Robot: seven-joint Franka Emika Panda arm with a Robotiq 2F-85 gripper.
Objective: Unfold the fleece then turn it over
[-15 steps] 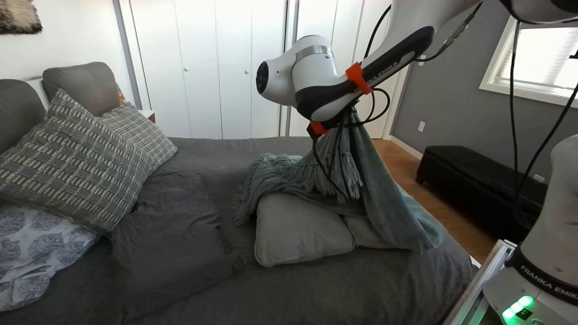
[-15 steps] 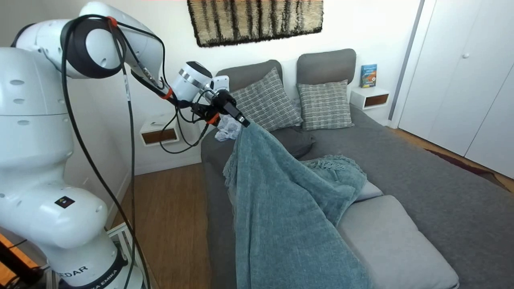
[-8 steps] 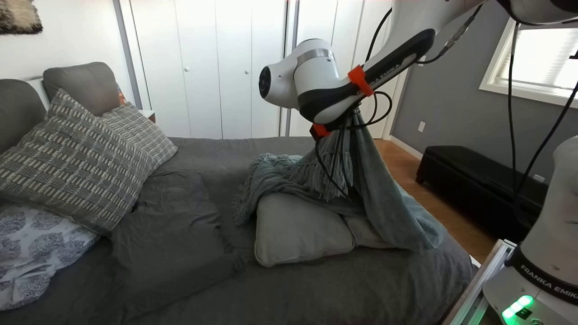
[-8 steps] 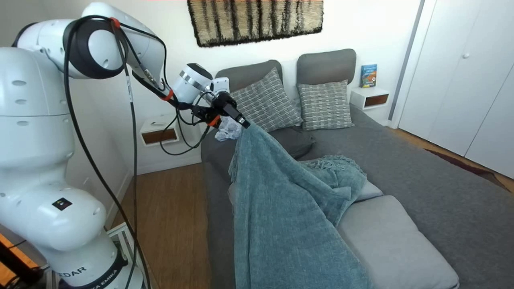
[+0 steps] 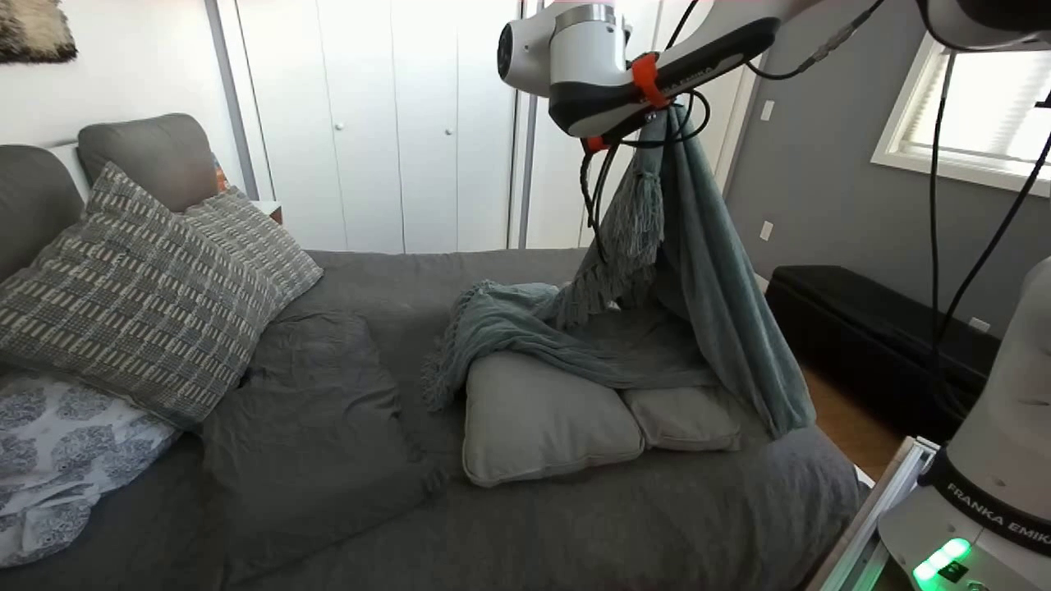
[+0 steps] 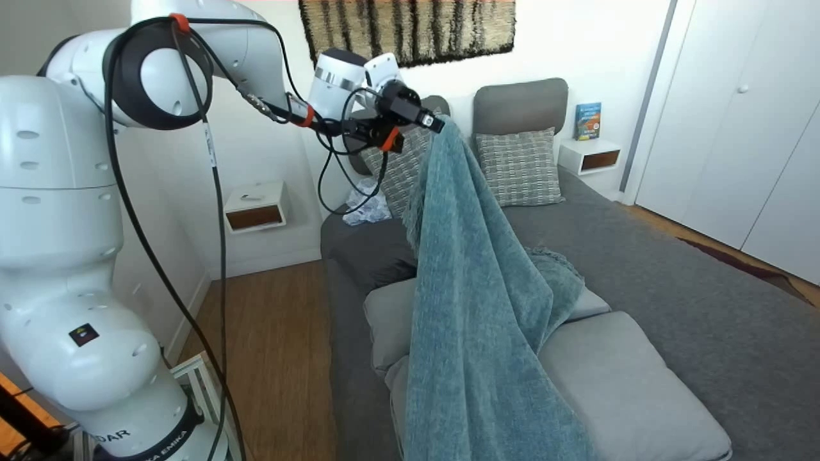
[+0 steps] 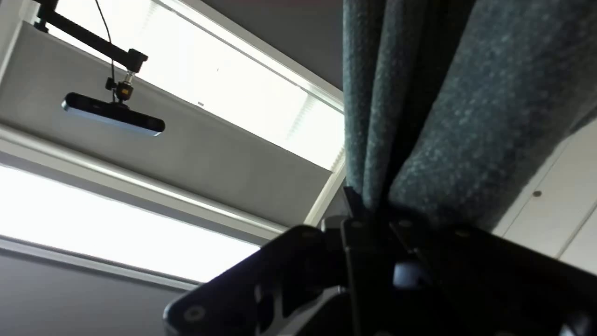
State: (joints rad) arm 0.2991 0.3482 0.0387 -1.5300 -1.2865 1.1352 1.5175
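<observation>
A broad, dark-grey fabric bedspread [image 6: 672, 269] is stretching out well below the black two-fingered gripper [image 6: 437, 123], presumably serving as the surface for laying things flat. Next, the plush, plain, dusty grey-teal fleece [image 6: 480, 307] is hanging from the gripper in long, steep folds, while its lower part is lying rumpled farther beneath. Holding it high by a single gathered spot is probably letting its own weight draw the folds apart; the unfolding is seemingly in progress, and the turning over is awaiting its turn. Plump, light-grey fabric cushions [image 6: 634, 371] are resting below the gripper, partly covered, propping some of the fleece's lower folds off the bedspread. The gripper itself is clamping a bunched bit of fleece, closed around it, as the wrist view is showing. Smallest, a stringy, knotted grey-teal fringe [image 5: 640, 213] is dangling just under the gripper, suggesting that the hold is lying near a fringed edge, likely chosen for spreading a fold; the gathered cloth is hiding whether it is a true corner.
</observation>
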